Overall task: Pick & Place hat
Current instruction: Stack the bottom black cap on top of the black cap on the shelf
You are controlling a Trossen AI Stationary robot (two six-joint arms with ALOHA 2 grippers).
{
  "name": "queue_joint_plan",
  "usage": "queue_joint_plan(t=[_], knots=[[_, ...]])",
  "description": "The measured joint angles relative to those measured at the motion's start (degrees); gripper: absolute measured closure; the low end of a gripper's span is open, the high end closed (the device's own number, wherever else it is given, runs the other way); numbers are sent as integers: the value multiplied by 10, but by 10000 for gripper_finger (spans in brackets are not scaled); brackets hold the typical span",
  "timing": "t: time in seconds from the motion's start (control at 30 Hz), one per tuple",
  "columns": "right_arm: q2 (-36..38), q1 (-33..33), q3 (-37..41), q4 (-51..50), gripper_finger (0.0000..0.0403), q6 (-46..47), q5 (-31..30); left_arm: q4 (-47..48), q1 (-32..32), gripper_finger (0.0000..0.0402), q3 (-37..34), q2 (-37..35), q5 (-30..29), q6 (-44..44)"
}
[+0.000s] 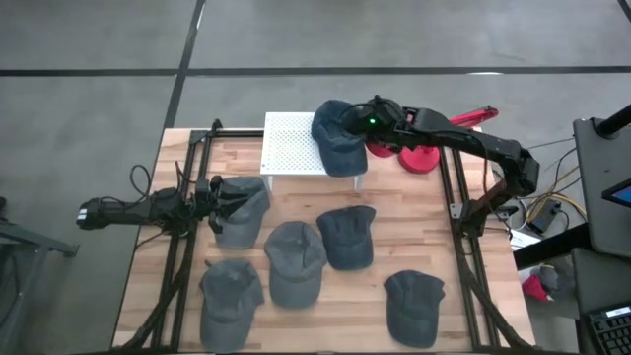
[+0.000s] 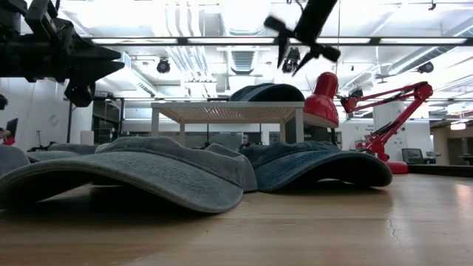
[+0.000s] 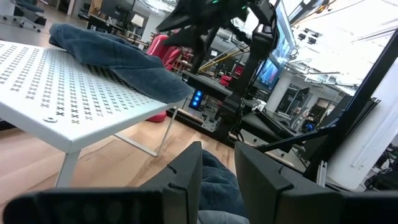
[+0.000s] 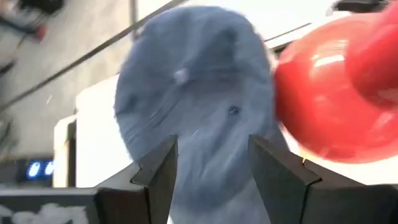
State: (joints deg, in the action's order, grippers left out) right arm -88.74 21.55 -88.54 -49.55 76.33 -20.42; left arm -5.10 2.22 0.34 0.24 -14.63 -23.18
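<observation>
A: Entry on the right gripper [image 1: 367, 122]. We see it over the far edge of the table, directly above the hat [image 1: 337, 135] that lies on the white perforated stand [image 1: 292, 145].

B: Fingers?

A: Apart. In its wrist view the two dark fingers [image 4: 158, 169] stand with a clear gap, the hat [image 4: 196, 118] showing between and beyond them, nothing pinched. In the low view the gripper [image 2: 299, 53] hangs just above the crown, not touching it as far as we can tell.

B: Where does the hat sit on the stand?

A: At the stand's end nearest the gripper, brim overhanging the edge. The red lamp [image 1: 419, 146] is just beside the gripper, on the side away from the stand; its shade [image 4: 329, 106] lies next to the hat.

B: Left gripper [image 1: 219, 197]?

A: Raised, at the left side of the table, fingers [image 3: 186, 177] apart, tips above the near edge of a grey cap [image 1: 242, 207]. They do not touch it.

B: Other items?

A: Five further caps lie on the wooden table [image 1: 463, 286], between the two grippers and nearer the front, including one at centre [image 1: 295, 260].
</observation>
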Motion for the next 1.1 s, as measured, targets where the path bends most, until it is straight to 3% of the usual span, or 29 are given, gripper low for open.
queue_joint_plan(t=[0.2, 0.33, 0.5, 0.73, 1.1], knots=[[48, -46, -2, -20, 211, -115, 106, 0, 0, 303, 0, 0, 0, 0], [73, -83, -2, -79, 211, -133, 158, 0, 0, 303, 0, 0, 0, 0], [99, -139, -2, -186, 211, -104, 192, 0, 0, 303, 0, 0, 0, 0], [121, -242, -2, -332, 211, -29, 194, 0, 0, 303, 0, 0, 0, 0], [118, -436, 6, -357, 211, 77, 228, 0, 0, 303, 0, 0, 0, 0]])
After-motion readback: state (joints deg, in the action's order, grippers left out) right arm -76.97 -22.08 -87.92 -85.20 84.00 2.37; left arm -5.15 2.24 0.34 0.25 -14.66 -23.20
